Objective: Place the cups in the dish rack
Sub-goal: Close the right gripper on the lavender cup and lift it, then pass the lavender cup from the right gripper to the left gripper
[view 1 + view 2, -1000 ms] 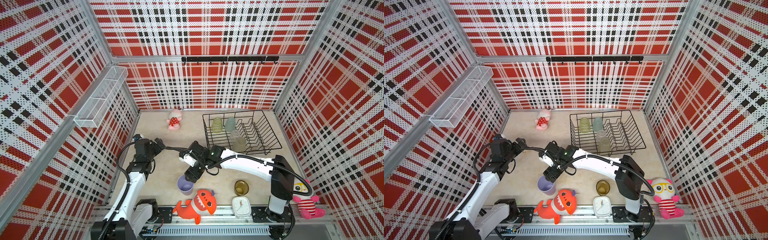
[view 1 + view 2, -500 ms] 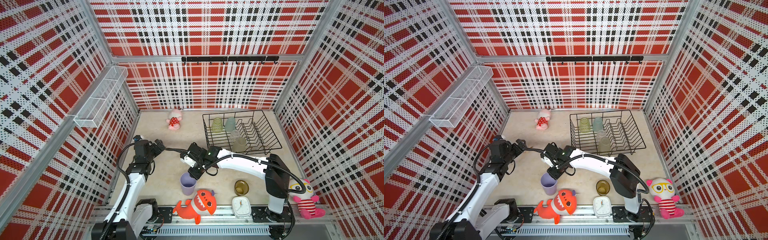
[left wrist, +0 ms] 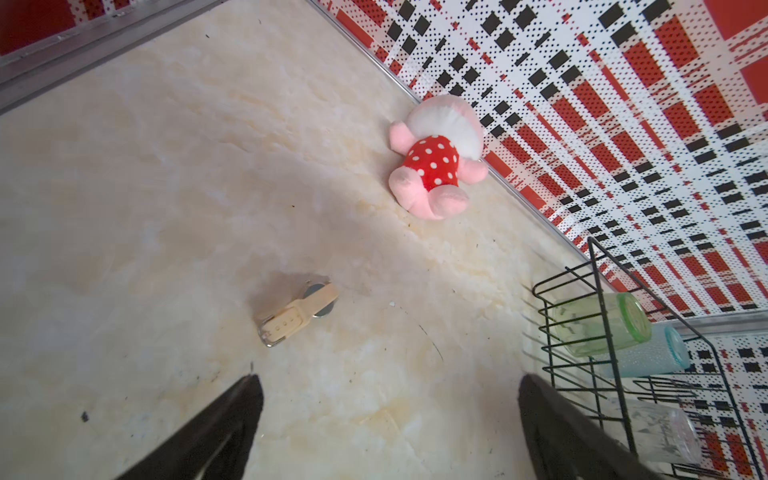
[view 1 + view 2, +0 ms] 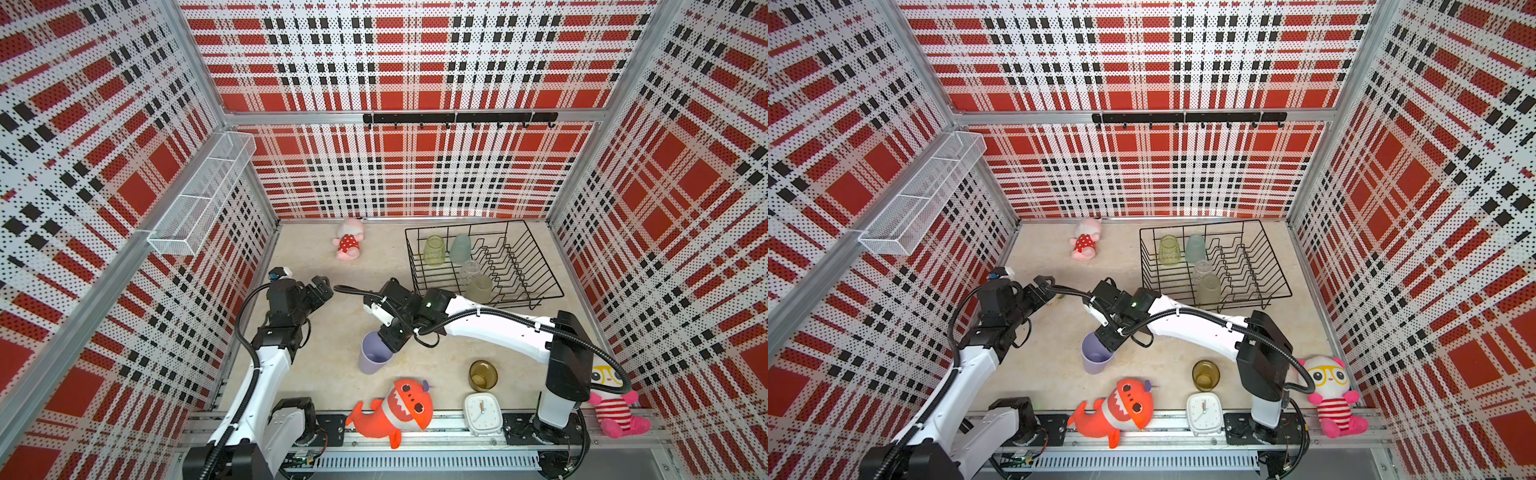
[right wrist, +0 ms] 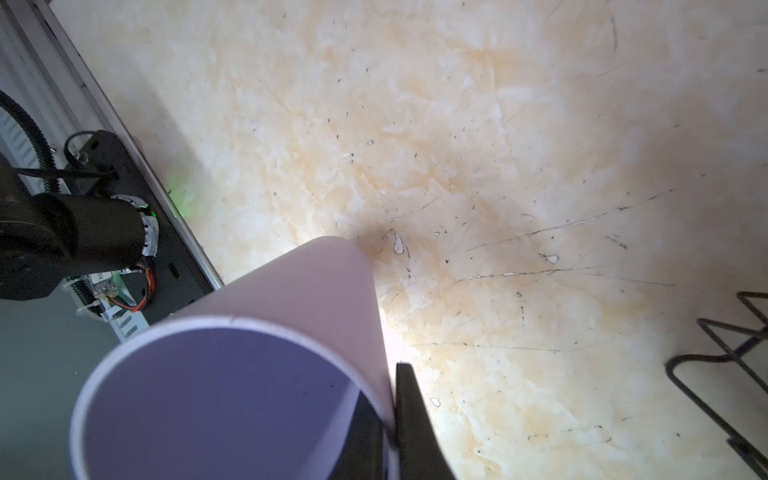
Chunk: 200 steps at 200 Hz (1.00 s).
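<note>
Where the pale table meets the back wall, toward the right, the black wire dish rack stands with four cups in its left part: a green cup, a teal cup, a clear cup and a frosted cup. Two cups are outside it. The lilac cup is near the front of the table, mouth up and roughly upright, and the right gripper is clamped narrow on its rim, one finger inside the mouth and one outside the wall. Whether its base rests on the table cannot be told.

From this grip the rack lies back and to the right, along the right arm's own line, so the carry looks like a lift and a pull back toward that arm's side. The near wire wall must be cleared first.

The short amber cup stands by the front edge, just behind the white clock, also on the right arm's side. The left gripper hangs wide and empty over bare table, well apart from both cups.
</note>
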### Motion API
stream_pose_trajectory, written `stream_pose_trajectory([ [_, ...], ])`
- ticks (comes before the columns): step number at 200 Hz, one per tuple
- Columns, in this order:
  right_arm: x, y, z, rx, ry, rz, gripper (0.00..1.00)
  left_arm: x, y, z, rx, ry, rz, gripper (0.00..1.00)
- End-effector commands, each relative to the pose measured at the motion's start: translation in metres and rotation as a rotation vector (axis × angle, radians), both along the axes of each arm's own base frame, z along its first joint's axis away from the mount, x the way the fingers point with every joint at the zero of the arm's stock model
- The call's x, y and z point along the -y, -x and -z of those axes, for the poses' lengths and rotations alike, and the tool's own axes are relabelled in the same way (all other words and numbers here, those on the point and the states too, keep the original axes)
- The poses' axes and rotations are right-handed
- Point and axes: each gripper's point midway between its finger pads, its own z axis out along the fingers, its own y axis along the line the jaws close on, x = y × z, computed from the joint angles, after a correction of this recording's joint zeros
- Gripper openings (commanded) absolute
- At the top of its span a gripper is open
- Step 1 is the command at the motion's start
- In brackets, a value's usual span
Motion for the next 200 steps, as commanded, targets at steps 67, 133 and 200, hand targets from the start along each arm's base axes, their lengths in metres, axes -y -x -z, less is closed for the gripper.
stream_pose_trajectory([
  [67, 0.073, -0.098, -0.107, 0.248, -0.336, 0.304, 0.00, 0.089, -0.014, -0.075, 0.228, -0.077, 0.331, 0.99],
  [133, 0.144, -0.134, -0.155, 0.467, -0.602, 0.425, 0.00, 0.152, -0.015, -0.126, 0.323, 0.210, 0.542, 0.99],
  [200, 0.162, -0.105, -0.201, 0.759, -0.741, 0.281, 0.00, 0.226, 0.027, -0.176, 0.287, 0.558, 0.815, 0.98],
])
